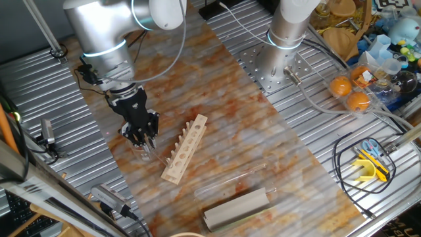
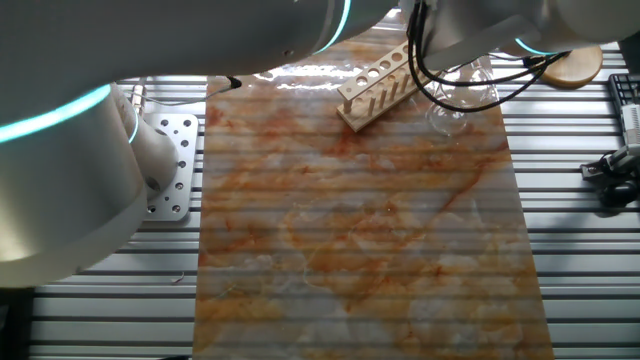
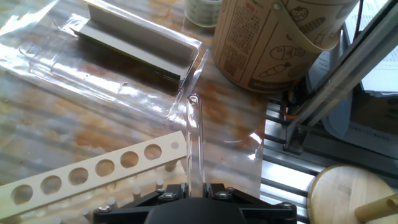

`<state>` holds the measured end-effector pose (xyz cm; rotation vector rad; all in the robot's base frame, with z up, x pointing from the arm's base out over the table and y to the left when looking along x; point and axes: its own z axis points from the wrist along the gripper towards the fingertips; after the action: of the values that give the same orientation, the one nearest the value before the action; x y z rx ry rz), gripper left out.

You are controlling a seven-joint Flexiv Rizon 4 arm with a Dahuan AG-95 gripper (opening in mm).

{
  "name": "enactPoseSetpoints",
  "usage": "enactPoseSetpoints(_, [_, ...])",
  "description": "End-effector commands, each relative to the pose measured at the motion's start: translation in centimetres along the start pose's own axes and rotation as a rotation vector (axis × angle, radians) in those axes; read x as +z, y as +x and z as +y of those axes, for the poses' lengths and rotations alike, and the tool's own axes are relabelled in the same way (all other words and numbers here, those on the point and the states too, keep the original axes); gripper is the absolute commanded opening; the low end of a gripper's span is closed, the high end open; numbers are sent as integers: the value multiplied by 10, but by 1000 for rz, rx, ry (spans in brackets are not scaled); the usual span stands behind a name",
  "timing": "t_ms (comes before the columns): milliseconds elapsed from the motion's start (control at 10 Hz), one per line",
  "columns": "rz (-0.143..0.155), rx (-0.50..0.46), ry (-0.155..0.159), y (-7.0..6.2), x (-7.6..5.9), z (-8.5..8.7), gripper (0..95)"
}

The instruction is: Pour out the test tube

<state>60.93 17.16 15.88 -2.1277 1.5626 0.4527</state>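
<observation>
Fingers (image 3: 194,188) clamped on tube (image 3: 195,140), held near upright beside rack (image 1: 185,147), low over beaker (image 2: 449,112): likely keeps contents in until tilt.

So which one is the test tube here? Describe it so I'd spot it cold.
Find the wooden rack on the marbled mat, then the gripper beside it. The test tube is the thin clear glass tube held between its fingers, far narrower than the squat beaker nearby.

One test tube (image 3: 195,140), one wooden rack (image 1: 185,148), three oranges (image 1: 341,86), one beaker (image 2: 447,118)
</observation>
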Motion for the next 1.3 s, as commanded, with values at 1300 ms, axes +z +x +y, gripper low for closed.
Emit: enactPoseSetpoints(1300, [-57,58,19,-4,-1,-1,0])
